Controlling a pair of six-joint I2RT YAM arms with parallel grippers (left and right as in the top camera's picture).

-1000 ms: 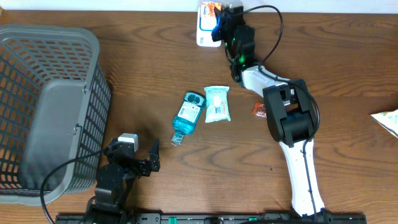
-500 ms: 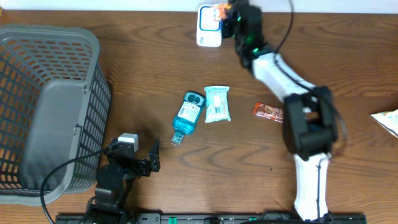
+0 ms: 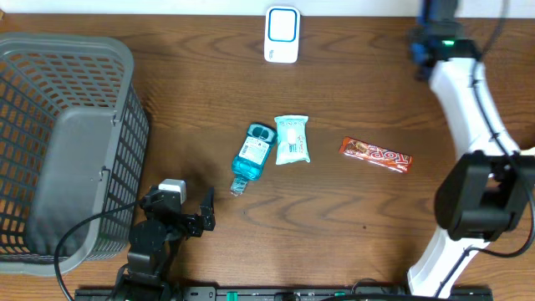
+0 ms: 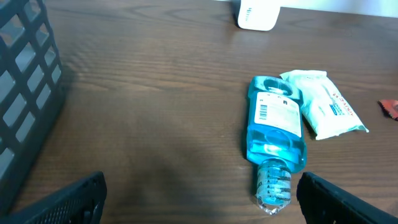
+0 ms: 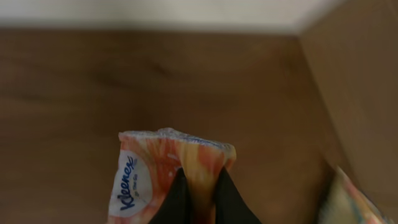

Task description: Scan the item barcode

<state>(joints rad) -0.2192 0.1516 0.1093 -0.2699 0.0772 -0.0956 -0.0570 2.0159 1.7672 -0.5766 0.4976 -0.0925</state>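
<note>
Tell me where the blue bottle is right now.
Overhead, the blue bottle lies on its side mid-table, just left of the white wipes pack, right of the gray basket.

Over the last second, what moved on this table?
The right arm swung from above the white plastic scanner to the far right corner, its jaws shut on the orange Kleenex tissue pack. The blue plastic bottle, white wipes pack and left arm stayed put.
</note>
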